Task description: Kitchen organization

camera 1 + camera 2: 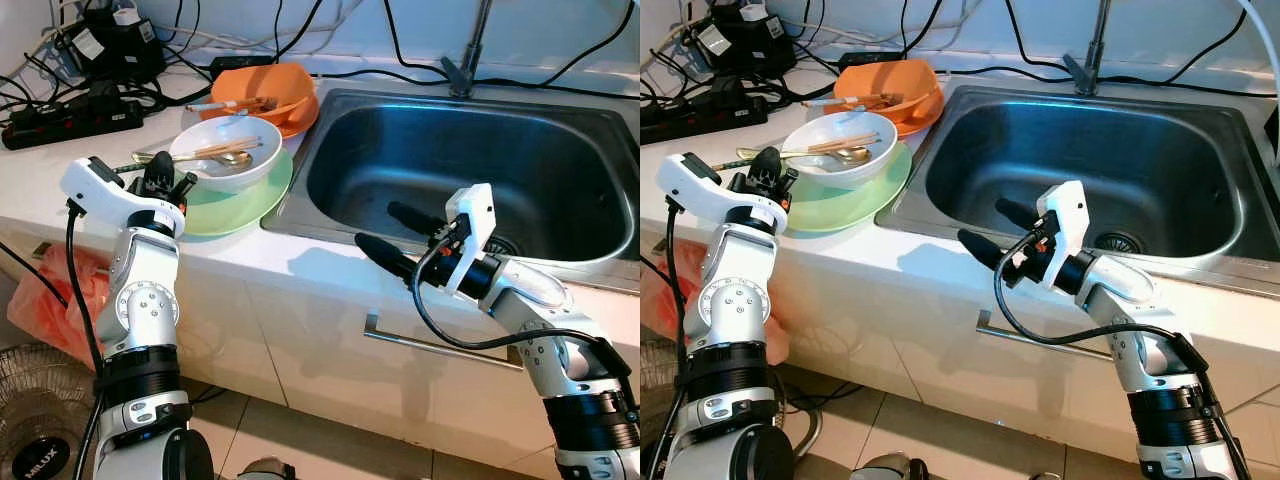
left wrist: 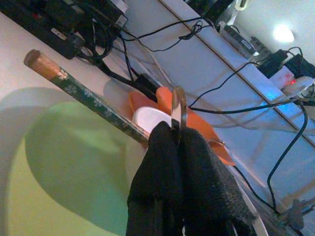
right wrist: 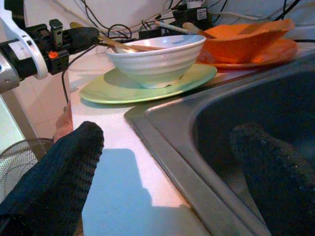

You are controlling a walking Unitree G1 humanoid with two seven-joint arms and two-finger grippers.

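White bowl (image 1: pixel 226 152) sits on a green plate (image 1: pixel 240 203) on the bench (image 1: pixel 40 180), just left of the sink (image 1: pixel 470 170). The bowl holds wooden chopsticks (image 1: pixel 225 148) and a metal spoon (image 1: pixel 232 158), their handles reaching out past its left rim. Behind it, an orange bowl (image 1: pixel 262 92) rests on an orange plate (image 1: pixel 300 118) and holds more utensils; which kind, I cannot tell. The sink basin contains only its drain (image 1: pixel 1120 242).

Left end effector (image 1: pixel 168 187) is at the left edge of the green plate, fingers pressed together on a thin metal handle (image 2: pixel 178 110), with a green flower-patterned chopstick (image 2: pixel 83 96) lying against them. Right end effector (image 1: pixel 398 238) is spread wide astride the sink's front rim, one finger over the bench edge, the other over the basin, gripping nothing.

A power strip (image 1: pixel 70 120) and cables (image 1: pixel 180 40) lie at the back of the bench.
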